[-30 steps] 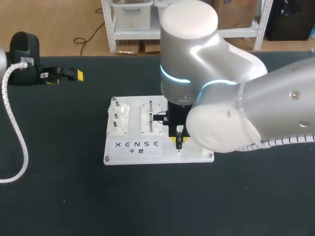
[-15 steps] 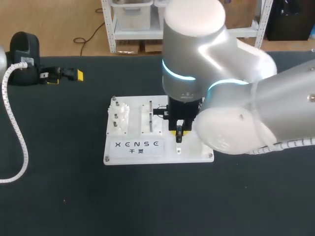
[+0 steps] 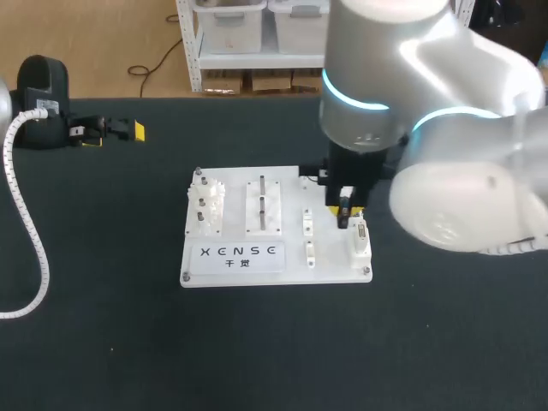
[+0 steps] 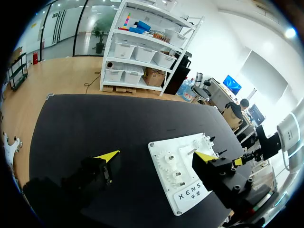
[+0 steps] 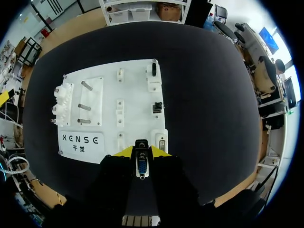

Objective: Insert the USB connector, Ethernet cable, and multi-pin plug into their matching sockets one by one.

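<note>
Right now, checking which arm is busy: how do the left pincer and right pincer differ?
The left pincer is open and empty; the right pincer is shut on the multi-pin plug. The left is away from the white board; the right is over it. Both have yellow tips.

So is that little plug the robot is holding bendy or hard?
Probably hard: the plug has a straight, boxy shape with a metal-looking face while the right tool pinches it from both sides. Likely light too, being small beside the white board. It might twist in the grip, since only two narrow tips hold it.
</note>
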Controlling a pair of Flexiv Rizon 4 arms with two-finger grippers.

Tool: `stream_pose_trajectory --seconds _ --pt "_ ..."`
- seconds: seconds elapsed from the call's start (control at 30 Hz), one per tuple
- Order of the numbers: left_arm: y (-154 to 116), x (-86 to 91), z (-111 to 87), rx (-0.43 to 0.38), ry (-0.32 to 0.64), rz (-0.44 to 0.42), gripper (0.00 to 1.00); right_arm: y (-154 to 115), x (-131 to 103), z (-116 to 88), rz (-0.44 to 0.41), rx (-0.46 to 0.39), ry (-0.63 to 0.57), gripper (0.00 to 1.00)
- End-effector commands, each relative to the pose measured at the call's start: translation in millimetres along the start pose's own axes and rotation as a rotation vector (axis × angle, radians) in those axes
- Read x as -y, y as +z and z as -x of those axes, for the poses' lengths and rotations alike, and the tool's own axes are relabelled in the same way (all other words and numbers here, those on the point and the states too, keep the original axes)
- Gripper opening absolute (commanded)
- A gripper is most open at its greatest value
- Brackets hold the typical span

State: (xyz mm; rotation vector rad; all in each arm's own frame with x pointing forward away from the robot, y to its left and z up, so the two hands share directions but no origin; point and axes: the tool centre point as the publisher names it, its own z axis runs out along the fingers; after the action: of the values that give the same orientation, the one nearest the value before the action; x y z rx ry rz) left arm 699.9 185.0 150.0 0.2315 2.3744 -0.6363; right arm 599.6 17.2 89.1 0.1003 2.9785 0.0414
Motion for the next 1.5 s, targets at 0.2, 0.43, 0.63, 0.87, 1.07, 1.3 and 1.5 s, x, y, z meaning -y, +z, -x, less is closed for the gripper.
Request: stream_pose_trajectory --seconds 0.2,0.43,0.63,0.87,1.07,1.3,1.5 --pt "0.0 0.0 0.0 0.0 0.0 0.0 1.0 2.0 17.4 -6.5 -0.016 0.007 0.019 0.0" --pt "0.0 0.0 0.0 0.0 0.0 0.0 1.0 8.3 21.6 -4.8 -0.039 0.007 0.02 0.0" --pt "0.0 0.0 0.0 0.0 0.0 0.0 1.0 12.4 23.5 -2.8 -0.053 0.008 0.014 0.0" --pt "0.0 0.0 0.0 0.0 0.0 0.0 1.0 15.6 25.0 -3.9 -0.076 0.013 -0.003 0.0" --pt "0.0 0.0 0.0 0.0 0.0 0.0 1.0 16.2 24.6 -4.2 -0.08 0.018 -0.009 0.0" --pt "0.0 0.0 0.0 0.0 0.0 0.0 1.0 19.0 26.4 -4.4 -0.09 0.019 -0.012 0.0" --pt "0.0 0.0 0.0 0.0 0.0 0.0 1.0 19.4 28.3 -4.4 -0.094 0.019 -0.011 0.0"
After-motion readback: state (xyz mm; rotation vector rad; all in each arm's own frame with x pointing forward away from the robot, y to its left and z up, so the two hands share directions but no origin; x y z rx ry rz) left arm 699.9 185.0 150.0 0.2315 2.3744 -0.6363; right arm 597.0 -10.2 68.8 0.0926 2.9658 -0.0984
